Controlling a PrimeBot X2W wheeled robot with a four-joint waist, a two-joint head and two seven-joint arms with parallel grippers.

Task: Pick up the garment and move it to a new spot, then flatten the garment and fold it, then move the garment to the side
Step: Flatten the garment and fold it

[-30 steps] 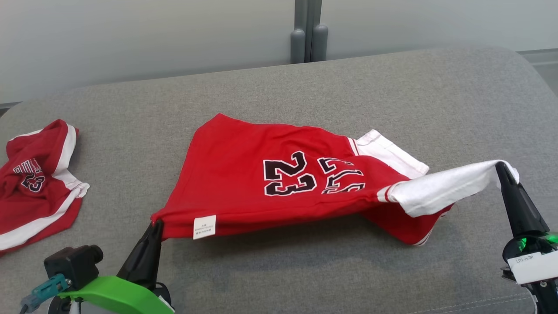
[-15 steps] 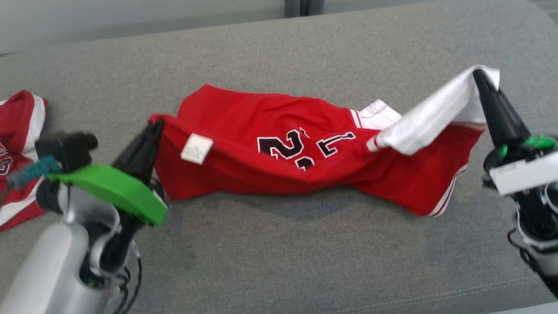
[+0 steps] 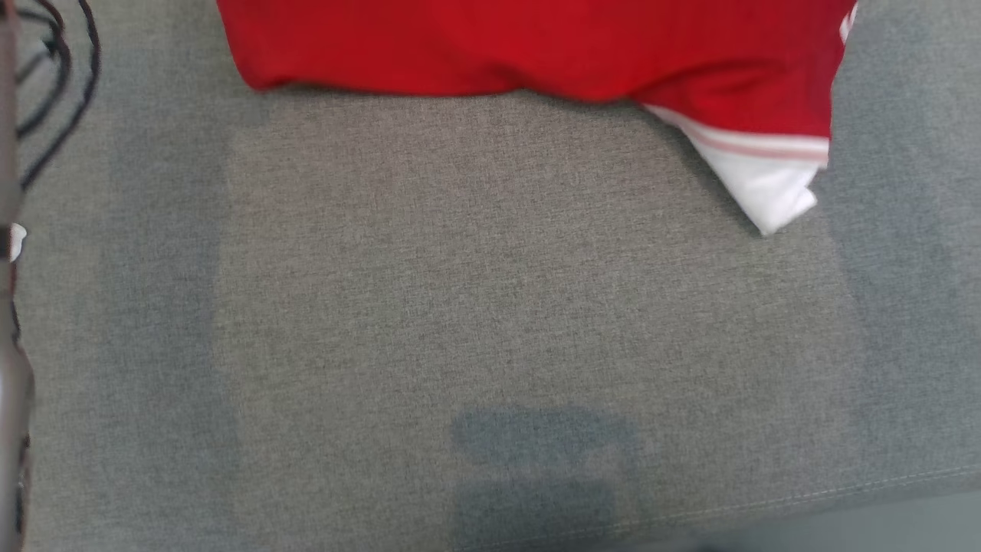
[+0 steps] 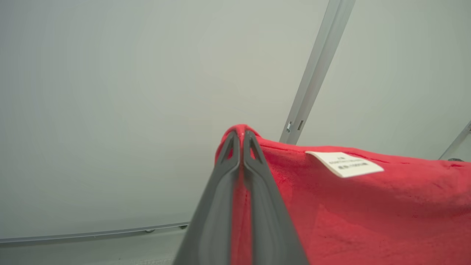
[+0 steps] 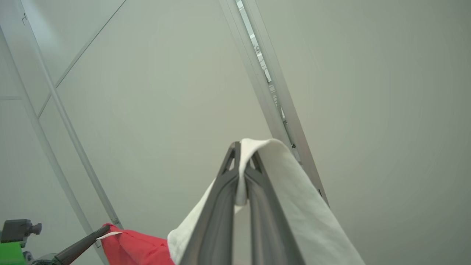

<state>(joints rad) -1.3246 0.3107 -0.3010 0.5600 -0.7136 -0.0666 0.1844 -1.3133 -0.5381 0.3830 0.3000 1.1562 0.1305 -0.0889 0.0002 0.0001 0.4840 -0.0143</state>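
Hanging across the head view's top, the garment (image 3: 536, 46) appeared lifted above the grey cushion (image 3: 490, 307). Left wrist view: left gripper (image 4: 241, 137) pinched its red corner (image 4: 331, 206). Right wrist view: right gripper (image 5: 243, 149) pinched its white band (image 5: 294, 191). Advised: hold both corners level and taut.

Cables (image 3: 93, 73) at left; garment (image 3: 536, 46) over cushion (image 3: 490, 307).

A grey woven upholstered surface (image 3: 490, 307) spreads across the head view. A stitched seam (image 3: 843, 494) runs near its lower right edge, and soft, blocky shadows (image 3: 536, 441) fall on it. In the wrist views, pale grey-green wall panels (image 4: 110, 92) stand behind, divided by slim metal strips (image 4: 316, 70). The light is even and diffuse.
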